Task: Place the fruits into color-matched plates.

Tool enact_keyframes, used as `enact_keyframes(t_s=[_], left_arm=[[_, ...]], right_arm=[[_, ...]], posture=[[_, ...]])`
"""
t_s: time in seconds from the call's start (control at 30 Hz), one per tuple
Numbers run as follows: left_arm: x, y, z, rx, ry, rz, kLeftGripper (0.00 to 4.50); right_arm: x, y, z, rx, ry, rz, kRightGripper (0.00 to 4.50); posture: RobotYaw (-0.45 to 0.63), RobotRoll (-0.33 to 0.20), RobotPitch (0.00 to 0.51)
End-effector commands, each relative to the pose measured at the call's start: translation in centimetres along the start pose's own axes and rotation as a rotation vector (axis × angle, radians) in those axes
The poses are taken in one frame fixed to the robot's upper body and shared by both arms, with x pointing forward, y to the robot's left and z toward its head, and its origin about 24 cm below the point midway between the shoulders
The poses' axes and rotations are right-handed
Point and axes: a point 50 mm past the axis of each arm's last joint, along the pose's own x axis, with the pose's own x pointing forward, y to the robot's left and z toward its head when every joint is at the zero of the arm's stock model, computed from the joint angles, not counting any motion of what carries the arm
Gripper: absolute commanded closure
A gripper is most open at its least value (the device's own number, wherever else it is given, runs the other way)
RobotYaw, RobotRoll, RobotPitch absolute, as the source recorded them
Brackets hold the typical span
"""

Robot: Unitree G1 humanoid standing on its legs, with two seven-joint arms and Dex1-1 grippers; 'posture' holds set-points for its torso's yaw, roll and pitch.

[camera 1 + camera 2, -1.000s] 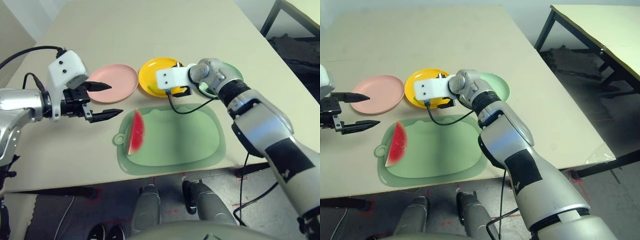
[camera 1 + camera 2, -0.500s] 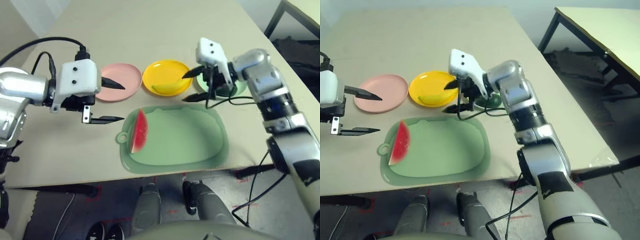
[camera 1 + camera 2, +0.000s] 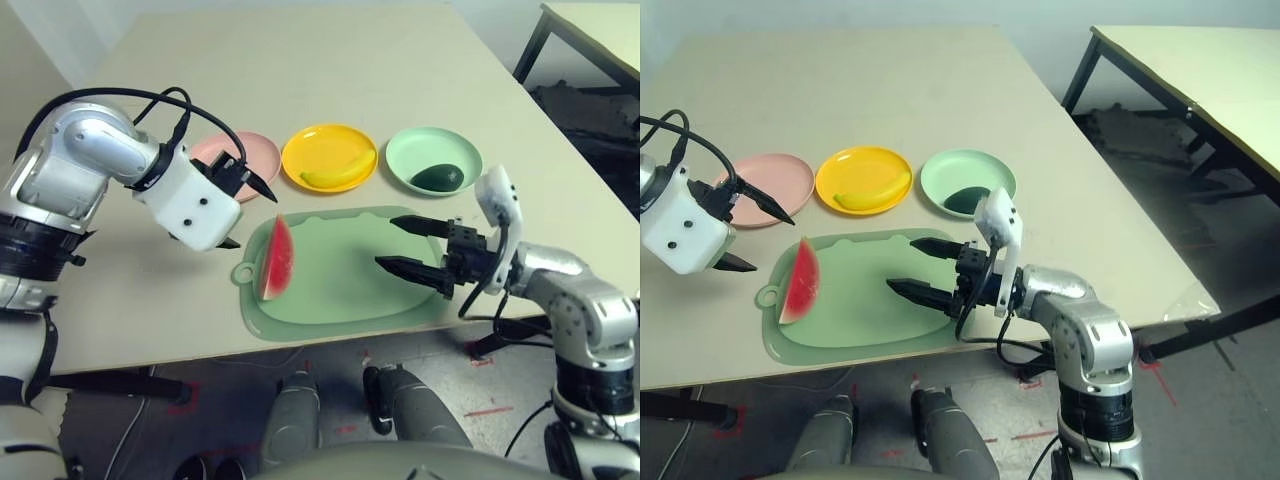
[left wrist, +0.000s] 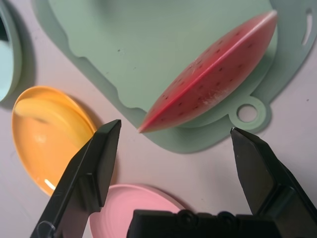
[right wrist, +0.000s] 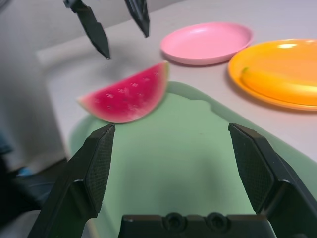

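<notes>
1. The watermelon wedge point(image 3: 276, 260) lies on its rind at the left end of the pale-green cutting mat point(image 3: 350, 285), red flesh speckled with seeds, thin green rind along the curve; it looks like smooth moulded plastic; it is the one fruit not yet on a plate.
2. The pink plate point(image 3: 225, 160) sits bare just beyond it, likely its home; the banana point(image 3: 335, 176) rests in the yellow plate point(image 3: 330, 150), the dark avocado point(image 3: 437, 177) in the mint plate point(image 3: 435, 150); all three plates are round and shallow.
3. The left pincer point(image 3: 245, 212) hangs spread above the wedge's far tip, angled down, seemingly lining up a grasp.
4. The right pincer point(image 3: 412, 245) is spread and holding nothing over the mat's right end, level with the surface point(image 3: 300, 60).
</notes>
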Motion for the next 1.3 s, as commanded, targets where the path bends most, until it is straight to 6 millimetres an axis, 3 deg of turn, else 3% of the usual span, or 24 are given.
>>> enact_keyframes(t_s=[0.03, 0.17, 0.47, 0.83, 1.1, 1.3], left_arm=[[1.0, 0.1, 0.2, 0.052, -0.024, -0.041, 0.00], [2.6, 0.4, 0.4, 0.091, -0.055, -0.041, 0.00], [5.2, 0.1, 1.4, 0.145, -0.113, -0.104, 0.00], [7.9, -1.3, 1.2, 0.129, -0.122, -0.237, 0.00], [8.6, -2.4, 0.8, 0.023, -0.095, -0.310, 2.53], [8.1, -2.1, 0.5, -0.017, -0.086, -0.293, 2.67]], right_arm=[[-0.7, 0.4, -1.9, -0.106, -0.009, 0.009, 0.03], [-1.6, 1.2, -3.9, -0.146, 0.021, 0.071, 0.03], [-1.6, 0.9, -3.3, -0.143, -0.009, 0.035, 0.03], [-2.1, 0.6, -3.2, -0.116, 0.006, -0.030, 0.03], [-2.5, 1.3, -3.4, -0.126, 0.016, 0.007, 0.00], [-2.6, 1.9, -3.4, -0.110, 0.015, 0.055, 0.00]], posture=[[-0.01, 0.000, 0.161], [-0.03, 0.000, 0.161], [-0.05, 0.000, 0.160], [-0.08, 0.000, 0.157], [-0.09, 0.000, 0.158], [-0.08, 0.000, 0.160]])
